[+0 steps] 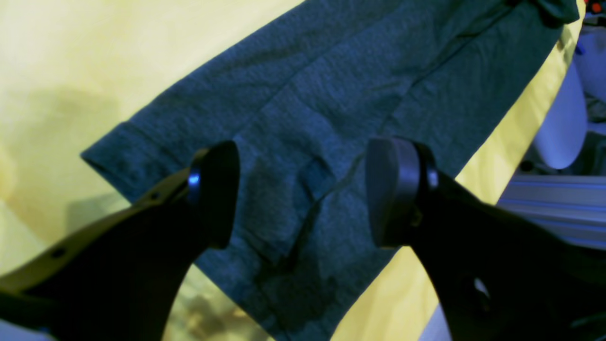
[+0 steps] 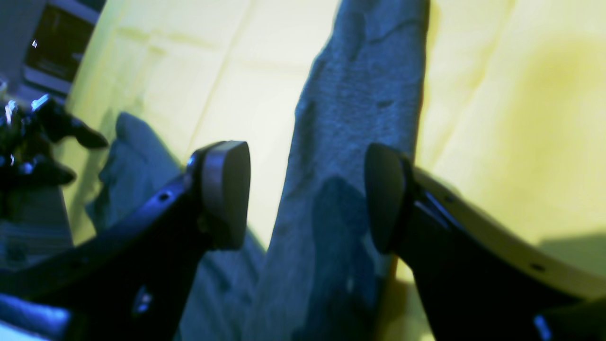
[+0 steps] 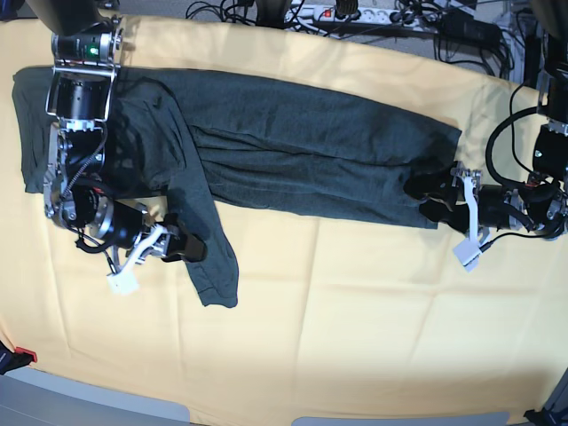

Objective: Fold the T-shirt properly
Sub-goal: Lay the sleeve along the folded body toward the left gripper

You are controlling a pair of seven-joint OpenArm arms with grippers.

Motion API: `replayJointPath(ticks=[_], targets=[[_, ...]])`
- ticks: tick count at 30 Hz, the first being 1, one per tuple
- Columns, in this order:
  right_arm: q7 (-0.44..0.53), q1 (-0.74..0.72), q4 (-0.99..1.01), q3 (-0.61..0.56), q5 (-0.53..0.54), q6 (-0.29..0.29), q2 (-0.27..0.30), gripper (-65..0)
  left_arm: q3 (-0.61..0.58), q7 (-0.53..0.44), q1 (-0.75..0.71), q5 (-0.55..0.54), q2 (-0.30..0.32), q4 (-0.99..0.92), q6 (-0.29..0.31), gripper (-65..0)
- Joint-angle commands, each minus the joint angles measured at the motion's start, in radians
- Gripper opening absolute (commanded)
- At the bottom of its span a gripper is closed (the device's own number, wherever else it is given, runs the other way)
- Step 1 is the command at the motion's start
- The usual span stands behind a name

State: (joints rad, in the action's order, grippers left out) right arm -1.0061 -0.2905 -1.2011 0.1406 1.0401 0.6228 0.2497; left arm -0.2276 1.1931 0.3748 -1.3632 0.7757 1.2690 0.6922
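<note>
One T-shirt (image 3: 293,146), two grippers.
Left gripper (image 1: 303,192) and right gripper (image 2: 307,194) gape wide over it, holding nothing.

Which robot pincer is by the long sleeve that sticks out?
The right pincer. It sits at the loose sleeve; the left pincer is at the shirt's hem end.

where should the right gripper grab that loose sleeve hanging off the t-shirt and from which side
Grip the sleeve of the T-shirt near its cuff end, coming from above with one finger on each long edge. It lies flat as a narrow strip on the yellow cloth, and the right gripper is already open and straddling it, so a straight descent should probably pinch it cleanly.
</note>
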Motion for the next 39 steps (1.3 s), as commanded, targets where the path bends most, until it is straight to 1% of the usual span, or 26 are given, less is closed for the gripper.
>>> replayJointPath(ticks=[1,5,8,12,14,15,17,18,19,20,21,22,23,25,26,27,29,32,35,39], targets=[[0.021,-0.045,0.016,0.003,0.006,0.014,0.000,-25.4,0.015,-0.018,0.024,-0.021,0.019,0.012,0.006,-22.0],[0.079,-0.103,0.132,0.003,-0.105,-0.002,-0.032,-25.4,0.015,-0.019,0.024,-0.021,0.019,0.012,0.006,-22.0],[0.090,-0.112,0.164,0.003,-0.117,-0.001,-0.044,-26.7,0.015,-0.019,0.024,-0.025,0.019,0.012,0.006,-22.0],[0.087,-0.108,0.165,0.003,-0.119,0.015,-0.065,-37.1,0.015,-0.019,0.024,-0.025,0.019,0.012,0.006,-22.0],[0.097,-0.106,0.165,0.003,-0.143,0.018,-0.076,-39.8,0.015,-0.018,0.024,-0.025,0.019,0.012,0.006,-22.0],[0.111,-0.105,0.165,0.003,-0.169,0.017,-0.080,-40.6,0.015,-0.019,0.024,-0.025,0.019,0.012,0.006,-22.0],[0.154,-0.105,0.165,0.003,-0.258,0.011,-0.087,-45.5,0.015,-0.019,0.024,-0.025,0.019,0.012,0.006,-22.0],[0.180,-0.105,0.165,0.003,-0.300,0.001,-0.087,-49.4,0.015,-0.019,0.024,-0.025,0.019,0.012,0.006,-22.0],[0.208,-0.105,0.165,0.003,-0.339,-0.007,-0.086,-55.4,0.015,-0.018,0.024,-0.025,0.019,0.012,0.006,-22.0],[0.230,-0.105,0.165,0.003,-0.370,-0.010,-0.085,-63.3,0.015,-0.019,0.024,-0.025,0.019,0.012,0.006,-22.0],[0.247,-0.105,0.165,0.003,-0.394,-0.009,-0.085,-65.0,0.015,-0.019,0.024,-0.025,0.019,0.012,0.006,-22.0],[0.259,-0.105,0.164,0.003,-0.402,-0.007,-0.085,-65.0,0.015,-0.019,0.024,-0.026,0.019,0.012,0.006,-22.0],[0.270,-0.106,0.164,0.003,-0.401,0.008,-0.085,-65.0,0.015,-0.019,0.024,-0.026,0.019,0.012,0.006,-22.0],[0.268,-0.108,0.162,0.003,-0.355,0.063,-0.085,-65.0,0.015,-0.019,0.024,-0.026,0.019,0.012,0.006,-22.0],[0.253,-0.108,0.158,0.003,-0.307,0.075,-0.085,-65.0,0.015,-0.019,0.025,-0.026,0.019,0.012,0.006,-22.0],[0.223,-0.108,0.145,0.003,-0.251,0.075,-0.086,-65.0,0.015,-0.019,0.025,-0.026,0.019,0.012,0.006,-22.0],[0.134,-0.105,0.099,0.003,-0.141,0.075,-0.086,-65.0,0.015,-0.019,0.025,-0.026,0.019,0.012,0.006,-22.0],[0.020,-0.080,-0.028,0.003,-0.023,0.075,-0.086,-65.0,0.015,-0.019,0.024,-0.025,0.019,0.012,0.006,-22.0],[-0.043,-0.028,-0.193,0.003,0.065,0.075,-0.086,-65.0,0.015,-0.019,0.024,-0.026,0.019,0.012,0.006,-22.0],[-0.109,0.050,-0.380,0.003,0.152,0.075,-0.086,-65.0,0.015,-0.019,0.025,-0.026,0.019,0.012,0.006,-22.0]])
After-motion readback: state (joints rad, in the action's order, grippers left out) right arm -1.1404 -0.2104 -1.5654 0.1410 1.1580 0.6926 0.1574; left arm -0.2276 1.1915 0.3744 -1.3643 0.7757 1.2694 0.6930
